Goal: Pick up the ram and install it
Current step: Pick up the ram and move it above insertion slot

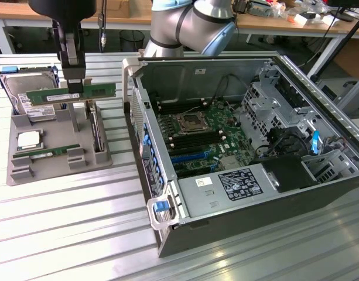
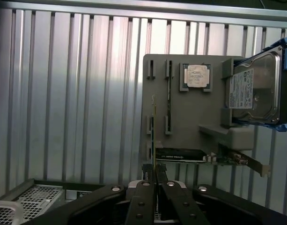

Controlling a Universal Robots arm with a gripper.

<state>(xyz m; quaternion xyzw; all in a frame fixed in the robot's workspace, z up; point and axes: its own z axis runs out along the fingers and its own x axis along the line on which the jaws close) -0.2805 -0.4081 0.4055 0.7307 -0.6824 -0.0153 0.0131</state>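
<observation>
My gripper (image 1: 74,82) is shut on the top edge of the ram (image 1: 50,95), a long green stick with black chips and a white sticker. It hangs level in the air above the grey holder tray (image 1: 50,167), on the exterior view's left. In the wrist view the ram (image 2: 153,131) shows edge-on, running straight out from the gripper (image 2: 154,172). A second ram stick (image 1: 47,153) lies in its slot in the tray. The open computer case (image 1: 238,193) stands to the exterior view's right, with the motherboard (image 1: 198,130) and its empty memory slots exposed.
The tray also holds a silver hard drive (image 1: 28,96), a square processor chip (image 1: 28,139) and an expansion card (image 1: 96,133). The case's raised side wall (image 1: 138,123) stands between tray and motherboard. Drive cages and cables (image 1: 284,129) fill the case's far side.
</observation>
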